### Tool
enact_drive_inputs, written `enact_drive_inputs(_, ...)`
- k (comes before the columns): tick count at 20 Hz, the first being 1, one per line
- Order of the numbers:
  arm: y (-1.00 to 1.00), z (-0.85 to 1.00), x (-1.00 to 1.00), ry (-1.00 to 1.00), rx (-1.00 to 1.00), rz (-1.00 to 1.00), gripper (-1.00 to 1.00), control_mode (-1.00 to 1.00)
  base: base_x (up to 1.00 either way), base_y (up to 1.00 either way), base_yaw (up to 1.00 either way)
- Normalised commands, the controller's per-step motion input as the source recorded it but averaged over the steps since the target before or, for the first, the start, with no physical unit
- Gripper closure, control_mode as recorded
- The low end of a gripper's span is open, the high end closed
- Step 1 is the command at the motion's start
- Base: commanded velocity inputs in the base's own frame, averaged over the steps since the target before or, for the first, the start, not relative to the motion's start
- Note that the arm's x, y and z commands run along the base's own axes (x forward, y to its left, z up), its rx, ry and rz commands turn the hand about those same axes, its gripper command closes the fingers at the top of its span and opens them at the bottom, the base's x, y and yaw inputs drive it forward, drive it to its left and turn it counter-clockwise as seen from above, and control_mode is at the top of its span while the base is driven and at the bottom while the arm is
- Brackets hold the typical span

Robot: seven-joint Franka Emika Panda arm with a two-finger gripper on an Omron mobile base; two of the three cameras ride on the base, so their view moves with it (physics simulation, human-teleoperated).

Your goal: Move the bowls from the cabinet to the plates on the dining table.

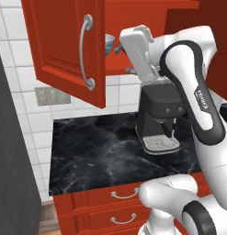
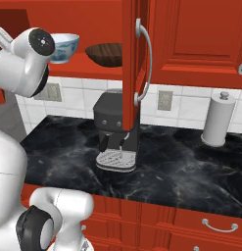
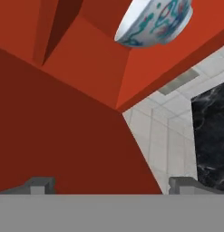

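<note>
While the open door (image 1: pixel 69 50) hides most of the cabinet (image 2: pixel 191 34), the patterned bowl (image 2: pixel 63 47) sits on its shelf (image 2: pixel 83 66) beside the wooden bowl (image 2: pixel 105 54) — claw (image 3: pixel 111 186) spread wide, empty, apart from it.

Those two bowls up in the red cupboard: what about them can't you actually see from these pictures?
- Patterned bowl: left side hidden by the arm in the right base view; mostly behind the cabinet door in the left base view; top cut off in the hand view.
- Wooden bowl: right part behind the open door, right base view.
- Inside bottoms of both: not visible.
</note>
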Motion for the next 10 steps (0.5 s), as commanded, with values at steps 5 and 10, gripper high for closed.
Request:
enact_drive_inputs(5, 0.16, 0.00, 0.00, 0.00, 0.04, 0.22, -1.00, -1.00, 0.00, 0.00, 0.00)
enact_drive_inputs(10, 0.11, 0.00, 0.00, 0.01, 0.04, 0.29, -1.00, -1.00, 0.00, 0.00, 0.00)
